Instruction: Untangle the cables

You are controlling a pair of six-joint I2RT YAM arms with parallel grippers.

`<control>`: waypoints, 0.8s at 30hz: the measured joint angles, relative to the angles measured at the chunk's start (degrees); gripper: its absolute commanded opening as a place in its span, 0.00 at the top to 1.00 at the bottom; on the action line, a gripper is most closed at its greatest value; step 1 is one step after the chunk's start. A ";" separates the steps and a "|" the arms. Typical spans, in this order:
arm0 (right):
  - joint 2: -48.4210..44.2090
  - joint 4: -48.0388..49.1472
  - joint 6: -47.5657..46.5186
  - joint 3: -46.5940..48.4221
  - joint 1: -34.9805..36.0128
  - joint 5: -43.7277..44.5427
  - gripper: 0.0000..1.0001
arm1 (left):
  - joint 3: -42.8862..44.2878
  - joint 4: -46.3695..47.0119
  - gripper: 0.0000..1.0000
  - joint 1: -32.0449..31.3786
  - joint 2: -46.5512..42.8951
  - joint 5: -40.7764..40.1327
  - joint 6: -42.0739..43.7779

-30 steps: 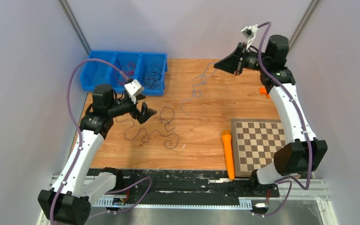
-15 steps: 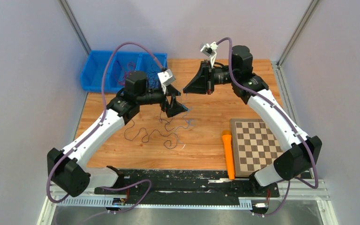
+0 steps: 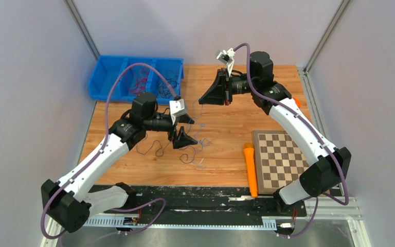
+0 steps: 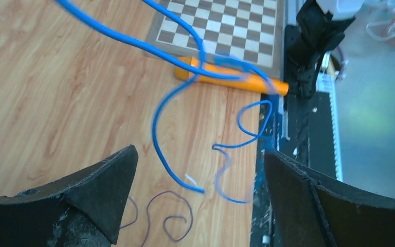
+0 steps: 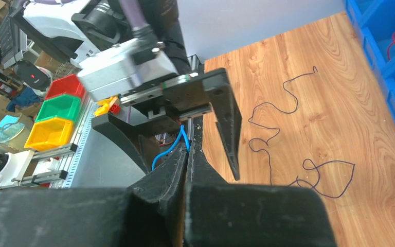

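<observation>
Over the wooden table (image 3: 226, 128): pinching 1 blue cable (image 4: 154, 126) in clamped right gripper (image 3: 201, 102); holding left gripper (image 3: 190, 131) spread wide, just beside that strand.

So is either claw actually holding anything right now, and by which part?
The right gripper pinches the blue cable at its upper part; the rest dangles by the open, empty left gripper.

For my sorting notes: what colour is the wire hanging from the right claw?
Blue. The wire shows best in the left wrist view.
</observation>
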 measured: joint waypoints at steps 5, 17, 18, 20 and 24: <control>0.00 0.04 -0.26 -0.09 0.13 0.02 1.00 | 0.13 -8.72 0.00 0.55 -3.63 -1.05 10.29; 0.15 0.02 -0.28 -0.94 1.99 0.28 1.00 | -0.24 -1.64 0.34 0.87 -1.40 -7.04 3.43; 0.20 0.02 -0.28 -0.94 2.01 0.42 1.00 | -0.24 -0.42 0.50 0.87 -1.18 -7.10 2.01; 0.44 0.02 -0.31 -0.94 2.03 0.68 1.00 | -0.24 1.31 0.80 0.90 -0.85 -7.17 -0.66; 1.05 0.00 -0.26 -0.94 1.31 1.38 0.97 | -0.22 3.41 1.00 2.01 -0.90 -7.32 -5.46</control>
